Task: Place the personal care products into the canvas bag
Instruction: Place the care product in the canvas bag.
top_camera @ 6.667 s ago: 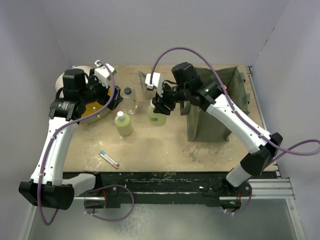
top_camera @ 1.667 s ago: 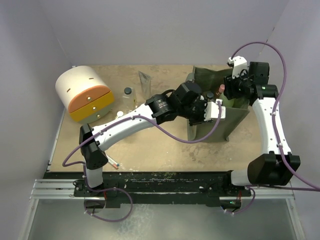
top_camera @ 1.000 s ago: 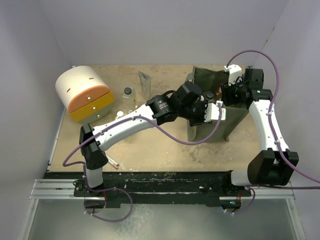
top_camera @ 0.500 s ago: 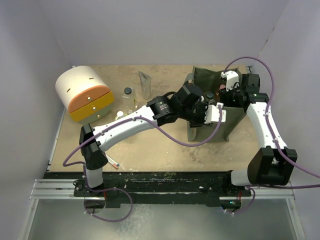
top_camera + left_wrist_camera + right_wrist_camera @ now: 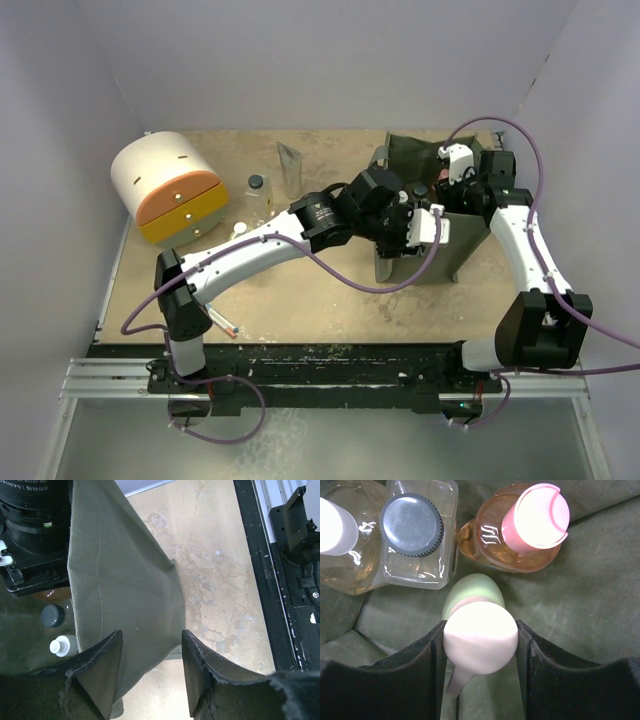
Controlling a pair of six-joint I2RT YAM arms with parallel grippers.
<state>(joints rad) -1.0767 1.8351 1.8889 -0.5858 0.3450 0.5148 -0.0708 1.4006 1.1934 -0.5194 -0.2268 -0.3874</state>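
The olive canvas bag (image 5: 455,240) stands open at the right of the table. My right gripper (image 5: 480,630) is inside it, shut on the white cap of a pale green bottle (image 5: 472,592). Beside it in the bag stand a clear bottle with a black cap (image 5: 410,525), an orange bottle with a pink cap (image 5: 535,517) and a white-capped amber bottle (image 5: 335,525). My left gripper (image 5: 151,637) is open and empty at the bag's wall (image 5: 125,595). On the table, a clear black-capped bottle (image 5: 257,195) and a silver tube (image 5: 290,168) stand left of the bag.
A white and orange domed box (image 5: 168,188) stands at the back left. A thin pen (image 5: 222,320) lies near the front edge. A small white cap (image 5: 238,230) shows beside the left arm, which stretches across the middle of the table.
My right gripper has moved right and down into the bag with the pale green bottle. My left arm has moved to the bag's near left side.
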